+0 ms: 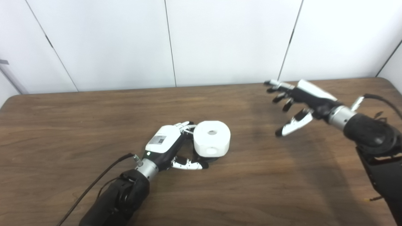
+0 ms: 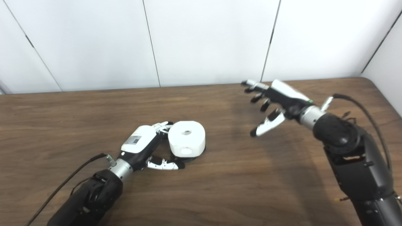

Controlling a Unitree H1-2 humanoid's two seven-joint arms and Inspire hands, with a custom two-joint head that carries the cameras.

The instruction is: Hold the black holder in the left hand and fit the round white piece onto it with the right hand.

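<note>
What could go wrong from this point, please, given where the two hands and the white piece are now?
The black holder barely shows under the white piece, so the fit can't be confirmed. The left hand sits against the piece; pulling away might drag or tip it. The right hand hangs open, away from it.

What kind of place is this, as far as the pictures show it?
Probably a robot test room or laboratory booth: a bare brown wooden table stands against plain white panel walls, and only two robot hands, left and right, and a round white piece are in view.
</note>
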